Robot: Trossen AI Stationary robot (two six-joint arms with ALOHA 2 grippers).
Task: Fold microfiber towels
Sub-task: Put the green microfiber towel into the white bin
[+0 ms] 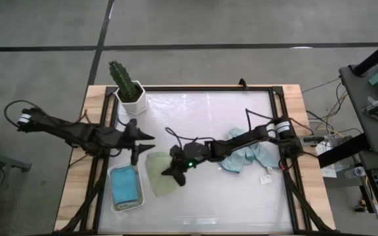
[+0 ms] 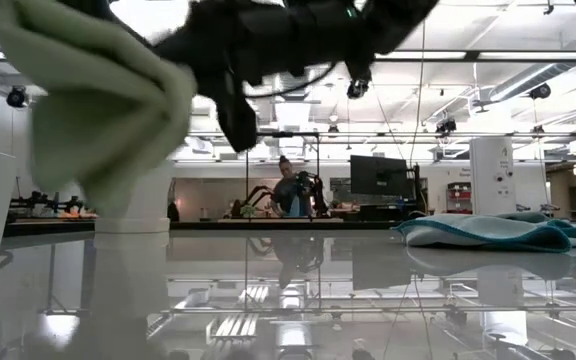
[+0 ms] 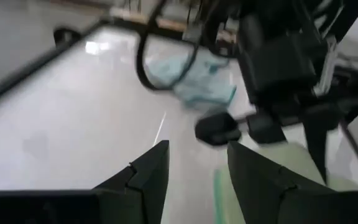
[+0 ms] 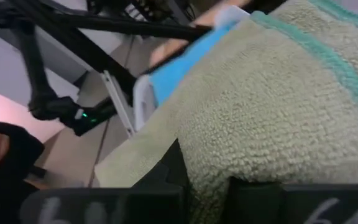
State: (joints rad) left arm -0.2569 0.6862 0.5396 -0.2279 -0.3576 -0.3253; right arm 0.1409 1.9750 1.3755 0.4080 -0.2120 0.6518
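Note:
A sage green towel with a teal hem hangs bunched below my right gripper, which is shut on it near the table's middle. In the low view this towel fills the upper left, under the dark gripper. My left gripper hovers open at the left, above the table, holding nothing; its fingers frame the scene ahead. A heap of pale blue and teal towels lies on the table at the right. My right gripper pinches the sage green towel between its two fingers at a bunched part beside the teal hem. It reaches in from the table's right, nearly level. The towel droops below the fingers in slack folds, its lower end off the table.
A white tray at the near left holds a folded blue towel. A cactus in a white pot stands at the far left corner. A small white tag lies near the heap. The table's middle and near right are bare.

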